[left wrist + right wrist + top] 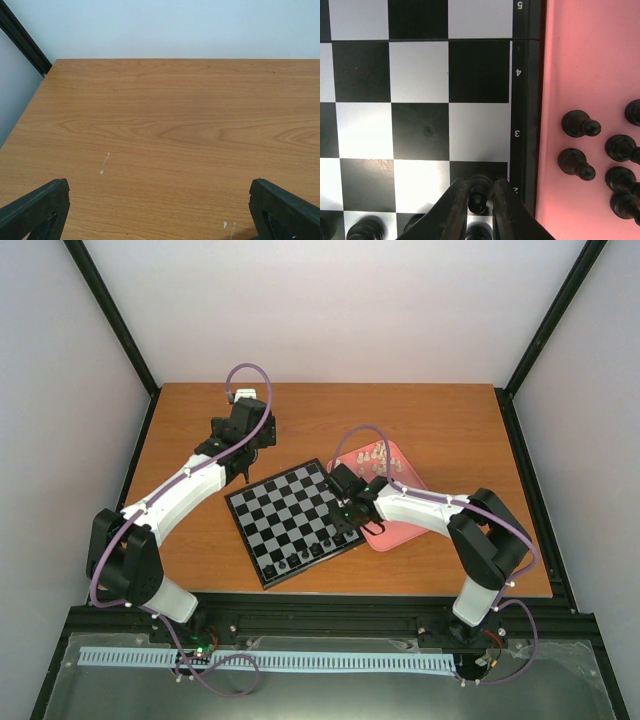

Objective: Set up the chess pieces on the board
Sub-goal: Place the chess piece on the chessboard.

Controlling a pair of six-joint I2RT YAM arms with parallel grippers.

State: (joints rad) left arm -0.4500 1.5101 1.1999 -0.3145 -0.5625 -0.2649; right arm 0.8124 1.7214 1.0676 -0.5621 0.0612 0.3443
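The board (283, 502) lies tilted in the middle of the table, with a few black chess pieces (300, 562) along its near edge. In the right wrist view a black pawn (479, 192) stands on a dark square of the board (420, 70) in the row marked 2. My right gripper (481, 185) flanks it, fingers (457, 210) close on both sides with a narrow gap at the pawn's head. More black pieces (365, 230) stand in the row behind. My left gripper (160, 220) hangs wide open over bare wood beyond the board's far left corner, holding nothing.
A pink tray (400, 532) sits against the board's right edge. It holds cream-white pieces (375, 458) at its far end and several black pieces (577, 125) standing near the board. Black frame posts (120, 330) rise at the table's back corners.
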